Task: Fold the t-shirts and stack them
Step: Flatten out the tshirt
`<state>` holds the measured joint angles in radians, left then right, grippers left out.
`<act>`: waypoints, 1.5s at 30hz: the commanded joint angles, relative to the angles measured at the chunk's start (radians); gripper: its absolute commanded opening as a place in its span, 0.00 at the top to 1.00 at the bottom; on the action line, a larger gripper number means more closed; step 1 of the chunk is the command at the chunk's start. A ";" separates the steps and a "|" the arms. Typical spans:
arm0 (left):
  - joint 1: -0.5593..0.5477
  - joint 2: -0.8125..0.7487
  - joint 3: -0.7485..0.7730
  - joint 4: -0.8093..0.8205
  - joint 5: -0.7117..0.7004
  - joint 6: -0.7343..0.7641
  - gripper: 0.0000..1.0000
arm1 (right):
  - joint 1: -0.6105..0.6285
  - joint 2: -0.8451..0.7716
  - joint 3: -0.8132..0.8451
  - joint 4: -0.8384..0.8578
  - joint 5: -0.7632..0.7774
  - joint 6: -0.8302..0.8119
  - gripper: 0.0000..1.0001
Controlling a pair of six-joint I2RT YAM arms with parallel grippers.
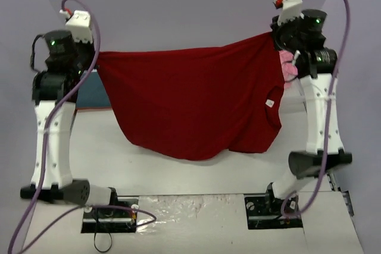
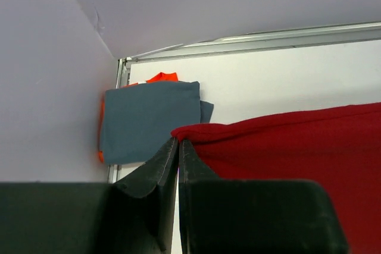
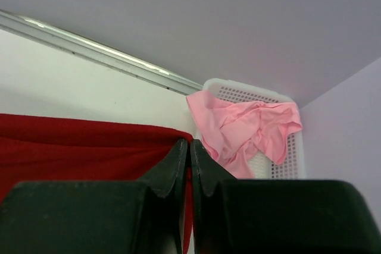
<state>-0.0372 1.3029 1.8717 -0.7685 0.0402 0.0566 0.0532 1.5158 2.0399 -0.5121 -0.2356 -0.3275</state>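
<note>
Both our arms are up over the tabletop (image 1: 178, 176), dark red t-shirt (image 1: 190, 105) stretched between them and hanging clear of the surface, collar toward the right side. Our left pincer (image 2: 178, 142) is pressed together on the shirt's left top corner; our right pincer (image 3: 189, 144) is clamped on the right top edge. Past the left pincer, teal-blue t-shirt (image 2: 149, 120) lies folded on top of the orange t-shirt (image 2: 162, 77) in the far-left corner. Past the right pincer, light pink t-shirt (image 3: 244, 129) sits crumpled in the white basket (image 3: 286, 153) at the far-right corner.
</note>
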 commanded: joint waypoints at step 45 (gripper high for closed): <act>-0.032 -0.067 0.254 -0.172 -0.022 0.034 0.98 | 0.042 -0.201 0.081 0.052 0.134 0.067 1.00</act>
<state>-0.0727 1.1599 2.0220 -0.9077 0.0452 0.1131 0.1043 1.1919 2.0628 -0.4904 -0.1287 -0.2718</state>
